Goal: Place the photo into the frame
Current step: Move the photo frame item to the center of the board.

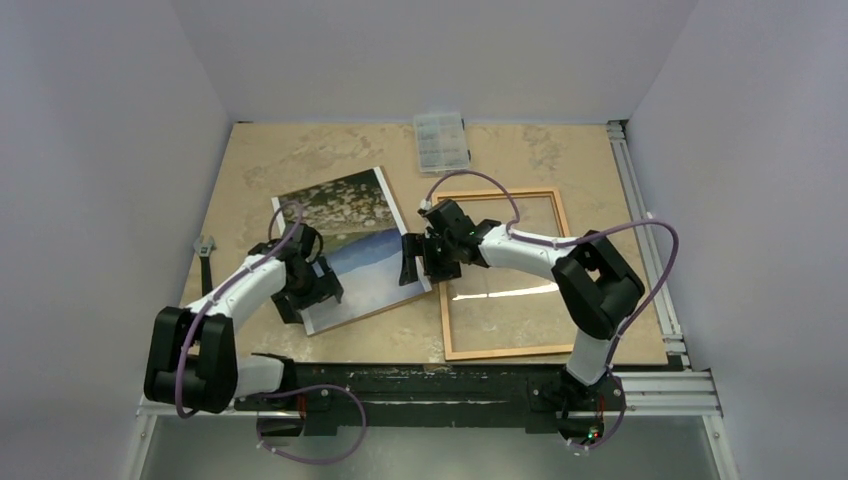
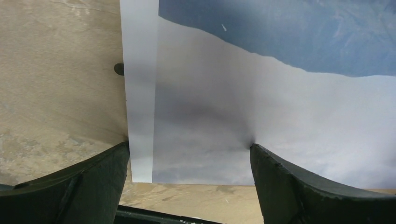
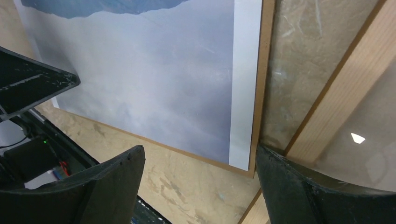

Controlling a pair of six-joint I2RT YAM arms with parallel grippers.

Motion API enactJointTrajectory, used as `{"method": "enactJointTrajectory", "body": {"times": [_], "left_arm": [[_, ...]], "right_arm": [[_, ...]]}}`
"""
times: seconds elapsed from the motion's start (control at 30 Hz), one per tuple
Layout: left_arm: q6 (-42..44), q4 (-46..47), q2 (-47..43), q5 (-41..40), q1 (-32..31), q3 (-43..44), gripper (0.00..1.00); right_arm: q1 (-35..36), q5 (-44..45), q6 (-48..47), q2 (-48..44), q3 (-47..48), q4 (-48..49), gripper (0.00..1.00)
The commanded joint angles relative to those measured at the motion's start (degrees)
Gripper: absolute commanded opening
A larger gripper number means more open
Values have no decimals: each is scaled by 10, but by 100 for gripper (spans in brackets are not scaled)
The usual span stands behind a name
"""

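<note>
- photo (image 1: pixel 350 240) lies flat and skewed on the table (image 1: pixel 260 160), left of the frame (image 1: pixel 505 350), not in it; near right corner just beside the frame's left rail
- thin brown backing board (image 3: pixel 262 70) sits under the photo; only its edge strip shows, the rest is covered
- left gripper (image 1: pixel 305 290) is over the photo's near left corner; that corner shows in the top camera
- left wrist view: fingers (image 2: pixel 84 186) spread wide, one over bare table, the other on or just above the pale print; contact unclear
- small dark round spot (image 2: pixel 119 69) on the table at the photo's white border, can't identify
- right gripper (image 1: pixel 415 258) is over the photo's right edge, fingers (image 3: pixel 107 186) apart, gripping nothing
- right wrist view: the far finger covers the strip of table between board and frame rail; photo cut off at the top
- right arm hides part of the frame's left rail
- glare streak on the clear pane (image 1: pixel 500 290)
- clear compartment box (image 1: pixel 441 141) at the far edge, contents too small to tell
</note>
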Motion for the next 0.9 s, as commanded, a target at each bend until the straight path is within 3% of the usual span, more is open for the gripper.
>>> {"method": "enactJointTrajectory", "body": {"times": [0.0,0.2,0.43,0.67,0.87], "left_arm": [[-42,67,-21,8,-25,-7,95],[-66,-17,-141,-53,-25,-33,96],[-86,-93,-244,-89,-25,-32,96],[-75,-19,-211,-38,-23,-73,95],[-71,32,-187,-4,-7,-104,94]], "right_arm": [[17,69,-16,-40,-1,-47,89],[27,140,-37,-45,26,-84,93],[30,174,-45,-48,42,-104,89],[29,167,-45,-49,45,-97,84],[29,140,-38,-35,40,-78,74]]}}
